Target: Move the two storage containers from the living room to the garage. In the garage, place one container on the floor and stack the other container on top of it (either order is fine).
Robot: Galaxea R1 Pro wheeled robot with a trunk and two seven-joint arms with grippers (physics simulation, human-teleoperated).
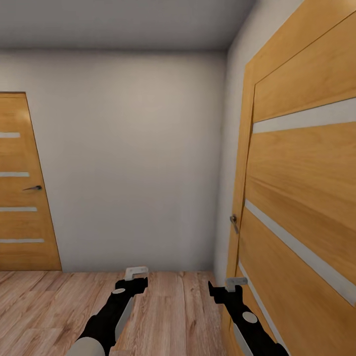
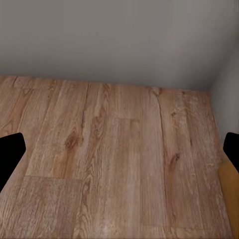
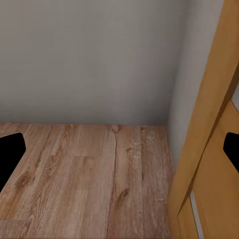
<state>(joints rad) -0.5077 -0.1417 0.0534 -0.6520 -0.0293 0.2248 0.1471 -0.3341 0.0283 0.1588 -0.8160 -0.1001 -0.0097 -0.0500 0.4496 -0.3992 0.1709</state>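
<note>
Two wooden doors are in the head view, each with pale horizontal strips and one metal handle. At the left edge is the first door (image 1: 22,188), closed in the grey wall (image 1: 128,158). Lower centre, the left gripper (image 1: 136,273) hangs over the light wood plank floor (image 1: 44,306); its fingers (image 2: 9,155) stand wide apart with nothing between them. Next comes the right gripper (image 1: 236,283), also wide and empty, just beside the second door (image 1: 301,198), which fills the right side. Neither arm carries a storage container.
</note>
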